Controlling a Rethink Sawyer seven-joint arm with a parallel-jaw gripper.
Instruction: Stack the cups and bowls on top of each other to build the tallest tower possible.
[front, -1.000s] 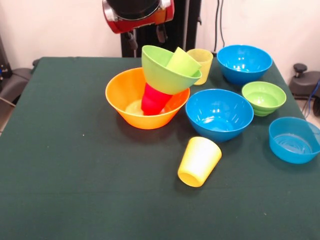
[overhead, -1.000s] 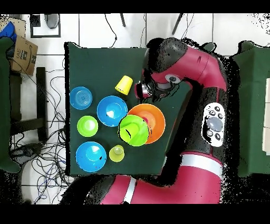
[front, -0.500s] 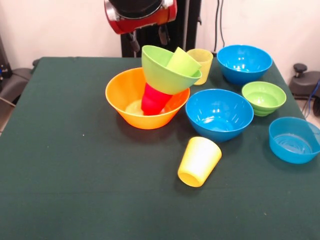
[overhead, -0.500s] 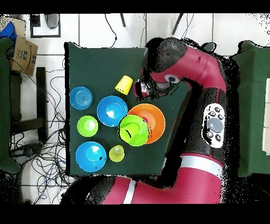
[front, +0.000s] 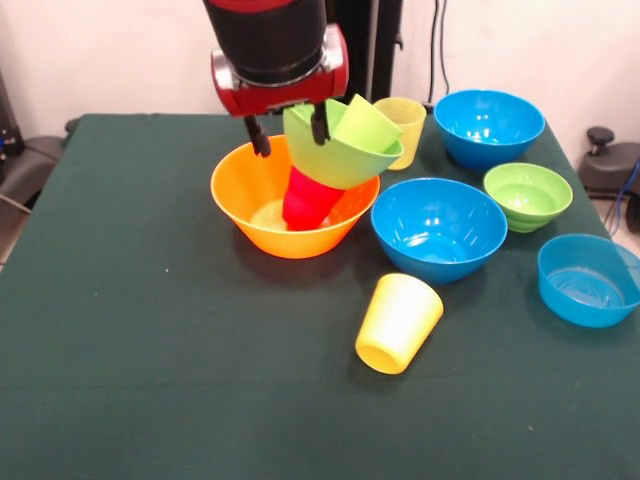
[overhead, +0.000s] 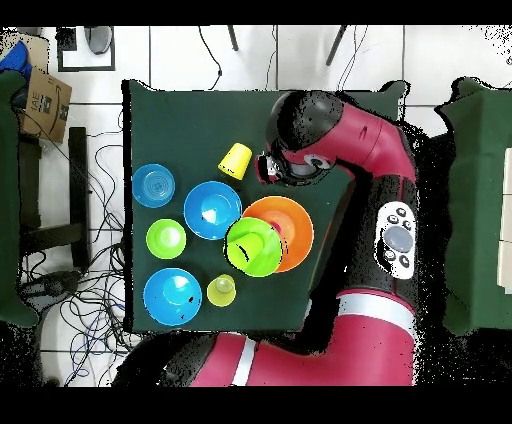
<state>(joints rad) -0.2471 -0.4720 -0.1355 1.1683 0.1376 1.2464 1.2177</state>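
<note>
Lower now than a second ago, my red and black arm (front: 277, 50) has dropped so its gripper (front: 289, 132) hangs over the far rim of the big glossy orange plastic bowl (front: 250, 195), where before only its tips showed at the top edge. I see the two dark fingers (front: 260, 137) spread apart with nothing between them; one sits over the orange bowl's back edge, the other in front of the large lime green plastic bowl (front: 325, 150).

That green bowl is tilted, perched on the red plastic tumbler (front: 308, 198), which leans right way up inside the orange bowl. A lime green tumbler (front: 366, 124) lies slanted inside the green bowl. So the tower has not shifted.

Two medium blue plastic bowls stand upright: one (front: 438, 229) just beside the orange bowl, one (front: 488, 127) at the table's back edge. Between them is the small green bowl (front: 527, 195), and the shallow blue bowl (front: 588, 281) is near the table's side edge. A bright yellow tumbler (front: 398, 322) lies on its side in front of the nearer blue bowl. The paler yellow tumbler (front: 404, 125) stands behind the tilted green bowl, all on the dark green table cloth (front: 150, 350).
</note>
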